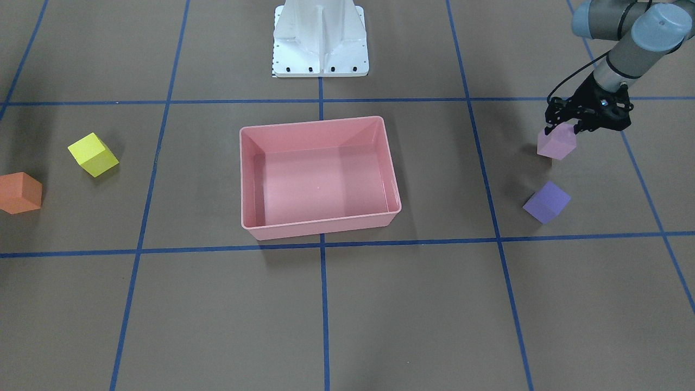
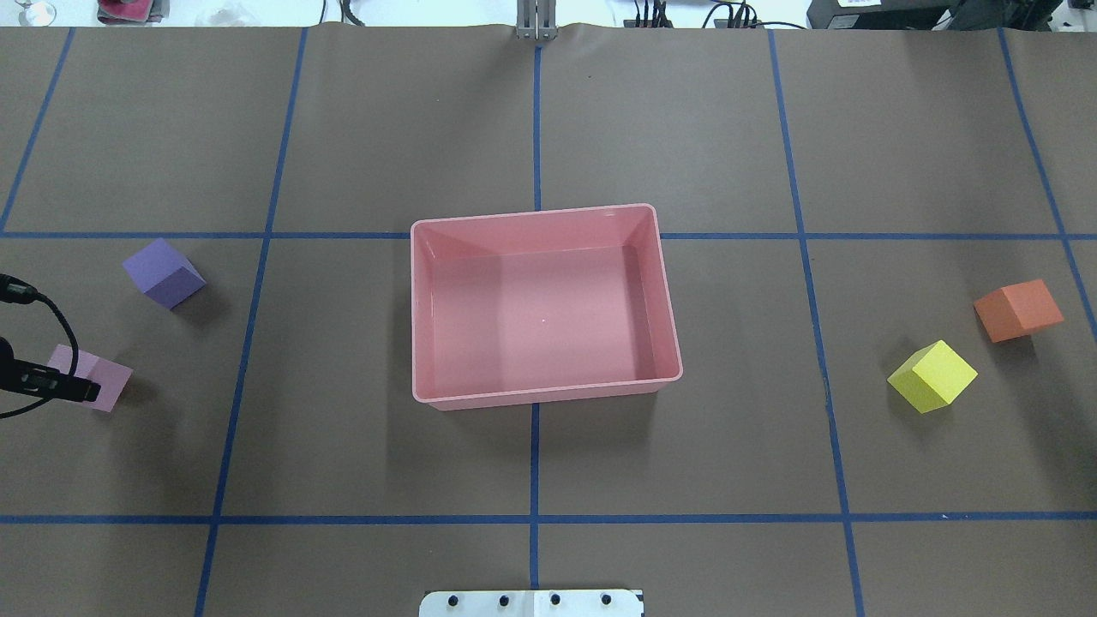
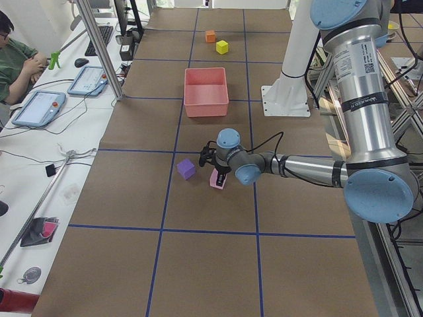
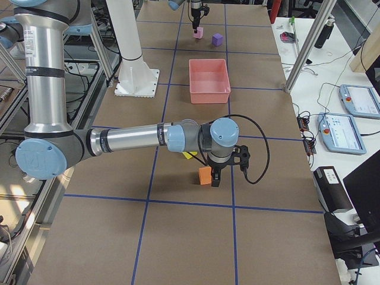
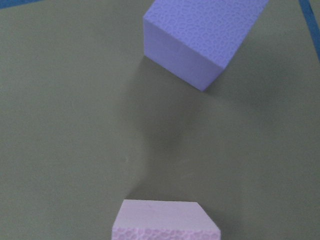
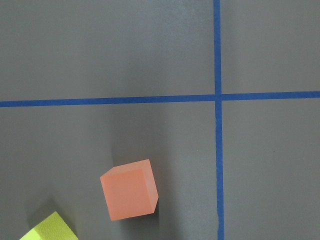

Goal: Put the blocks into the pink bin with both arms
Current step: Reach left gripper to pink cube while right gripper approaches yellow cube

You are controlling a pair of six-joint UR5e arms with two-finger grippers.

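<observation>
The pink bin [image 1: 320, 222] [image 2: 548, 396] stands empty at mid-table. My left gripper [image 1: 563, 130] [image 2: 79, 391] is down on the pink-lilac block [image 1: 558, 145] [image 2: 110, 377] [image 5: 165, 220]. Its fingers close on two sides of the block's top, and the block is at table level. The purple block [image 1: 546, 202] [image 2: 163, 272] [image 5: 205, 37] lies just beyond it. The orange block [image 1: 19, 193] [image 2: 1018, 308] [image 6: 129, 190] and the yellow block [image 1: 93, 154] [image 2: 932, 375] [image 6: 50, 229] lie on the opposite side. My right gripper [image 4: 217, 177] hangs over the orange block; it is open.
The white robot base [image 1: 320, 41] stands behind the bin. Blue tape lines [image 2: 536, 518] cross the brown table. An operator [image 3: 16, 63] sits with tablets beside the table.
</observation>
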